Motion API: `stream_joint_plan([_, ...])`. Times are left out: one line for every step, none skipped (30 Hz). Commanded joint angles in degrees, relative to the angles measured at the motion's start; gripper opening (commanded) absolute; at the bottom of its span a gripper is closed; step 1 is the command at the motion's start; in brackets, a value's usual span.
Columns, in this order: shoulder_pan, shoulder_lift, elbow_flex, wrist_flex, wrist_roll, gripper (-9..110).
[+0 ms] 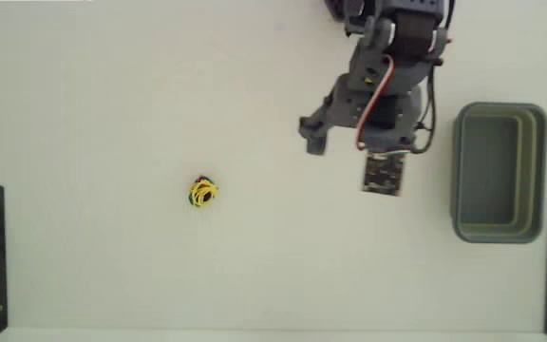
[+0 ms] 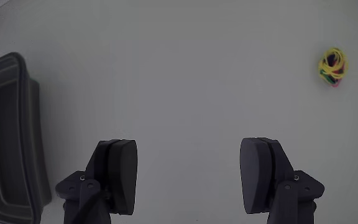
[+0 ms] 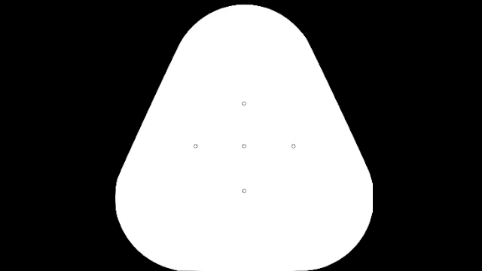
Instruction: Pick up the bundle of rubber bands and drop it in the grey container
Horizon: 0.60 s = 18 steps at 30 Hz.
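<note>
Two task items on the white table. Fixed view: bundle of rubber bands lies alone, left of centre — well apart from the arm. Grey container sits at the right edge, empty, just right of the arm. Wrist view: gripper fingers spread wide, nothing between them, bare table beyond. Bundle sits upper right, far from the fingertips; container at the left edge, partly cut off.

Wrist view: grey container cut off at left edge; pincer base cropped at bottom edge. Fixed view: arm base cut off at top.
</note>
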Motion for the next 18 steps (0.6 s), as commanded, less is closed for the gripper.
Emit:
stream_joint_plan([3.01,2.02,0.30,1.10,0.26,110])
stream_joint_plan([3.50,2.02,0.30,1.10,0.26,110])
stream_joint_plan([4.24,2.02,0.30,1.10,0.26,110])
stream_joint_plan([4.98,2.02,0.30,1.10,0.26,110])
stream_joint_plan([5.47,2.02,0.30,1.10,0.26,110])
stream_joint_plan([6.21,2.02,0.30,1.10,0.26,110])
stream_joint_plan([6.71,2.02,0.30,1.10,0.26,110])
stream_joint_plan([7.45,2.02,0.30,1.10,0.26,110])
stream_joint_plan([8.18,2.02,0.30,1.10,0.26,110])
stream_joint_plan([8.68,2.02,0.30,1.10,0.26,110])
stream_joint_plan([9.42,2.02,0.30,1.10,0.26,110])
stream_joint_plan([10.16,2.02,0.30,1.10,0.26,110])
stream_joint_plan([10.66,2.02,0.30,1.10,0.26,110])
stream_joint_plan([11.40,2.02,0.30,1.10,0.26,110])
stream_joint_plan([12.15,2.02,0.30,1.10,0.26,110])
stream_joint_plan([12.64,2.02,0.30,1.10,0.26,110])
stream_joint_plan([13.39,2.02,0.30,1.10,0.26,110])
stream_joint_plan([14.13,2.02,0.30,1.10,0.26,110])
